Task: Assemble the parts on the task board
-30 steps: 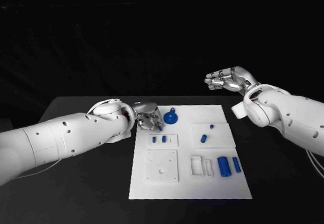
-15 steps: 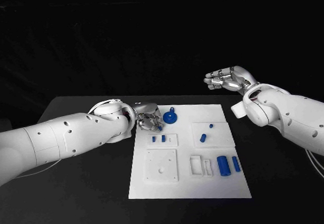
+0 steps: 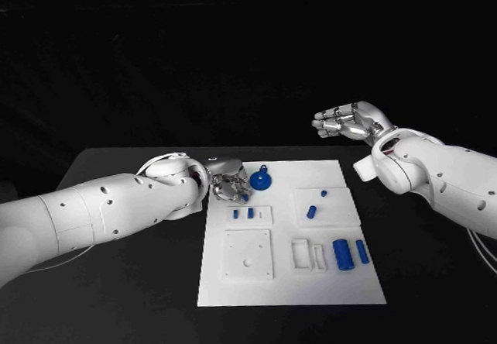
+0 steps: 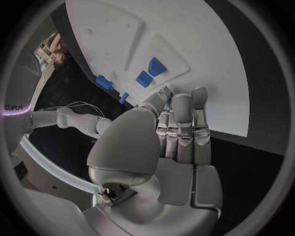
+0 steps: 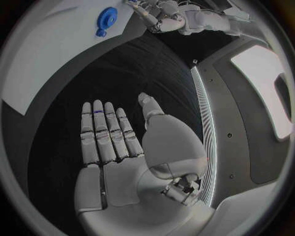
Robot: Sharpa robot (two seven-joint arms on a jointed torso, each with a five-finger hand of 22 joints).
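A: Where are the parts (image 3: 343, 255) lying?

B: They are lying on the white board (image 3: 290, 294) at the middle of the bench (image 3: 121, 303). A blue gear (image 3: 261, 179) is sitting at the board's far edge, with small pegs (image 3: 244, 214) nearer its centre.

A: What are the robot hands doing?

B: The left robot hand (image 3: 229, 187) is hovering at the board's far left corner, just beside the gear, fingers curled together; whether it is pinching anything, I cannot tell. The right robot hand (image 3: 350, 122) is hanging well beyond the board, fingers extended and holding nothing.

A: How will the gear handle?

B: It is probably light, rigid and slippery plastic, so gripping across its toothed rim seems the safest hold.
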